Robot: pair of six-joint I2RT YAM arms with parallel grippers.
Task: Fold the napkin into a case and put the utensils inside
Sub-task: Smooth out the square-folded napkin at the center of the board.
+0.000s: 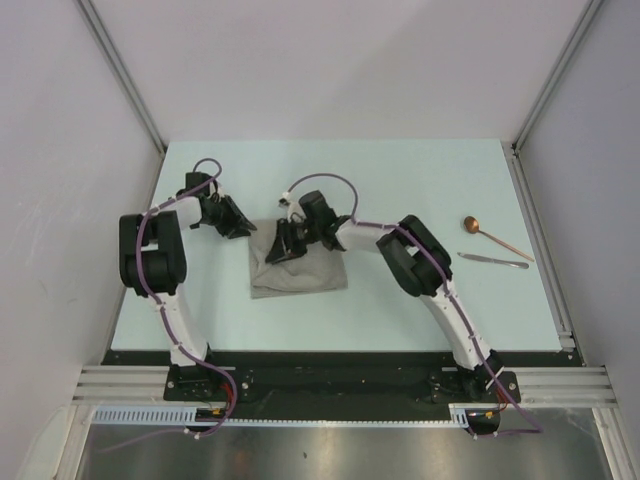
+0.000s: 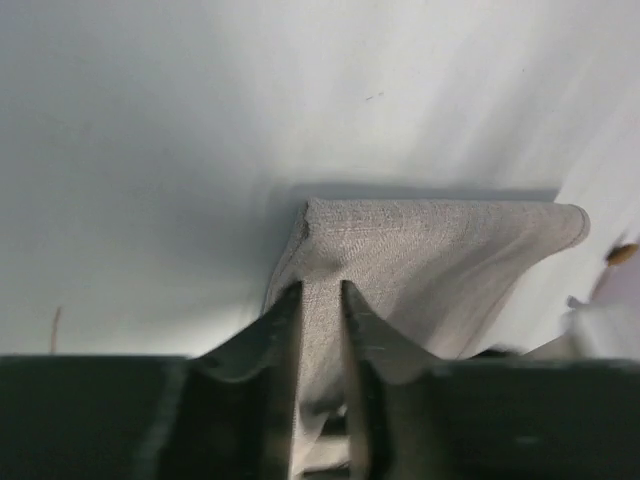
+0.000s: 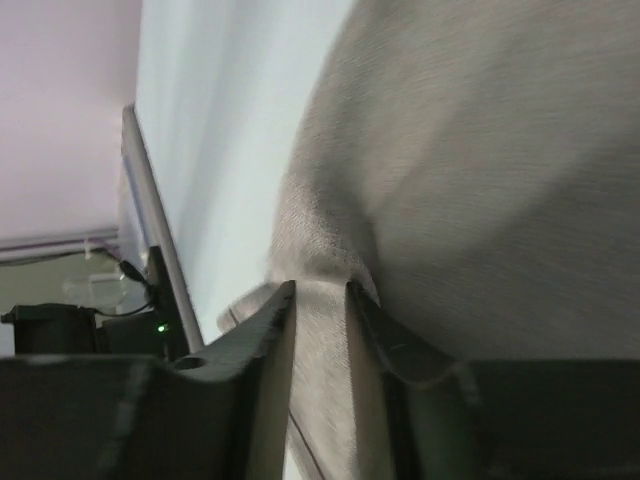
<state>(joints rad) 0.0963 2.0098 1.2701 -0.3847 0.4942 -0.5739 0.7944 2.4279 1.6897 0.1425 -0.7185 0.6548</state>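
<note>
The grey-beige napkin (image 1: 300,268) lies partly folded at the table's middle. My left gripper (image 1: 243,229) is slightly open at its far left corner; in the left wrist view the cloth (image 2: 430,250) runs between the fingertips (image 2: 288,310). My right gripper (image 1: 284,247) is slightly open over the napkin's left-middle part; in the right wrist view the fabric (image 3: 480,180) shows between both fingers (image 3: 278,320). The copper spoon (image 1: 495,238) and the thin silvery piece (image 1: 493,261) lie on the table to the right, apart from the napkin. No finished case shows.
The pale table (image 1: 200,290) has a raised rail along its right edge (image 1: 540,250) and white walls on the left, back and right. The arms' bases stand at the near edge (image 1: 330,385).
</note>
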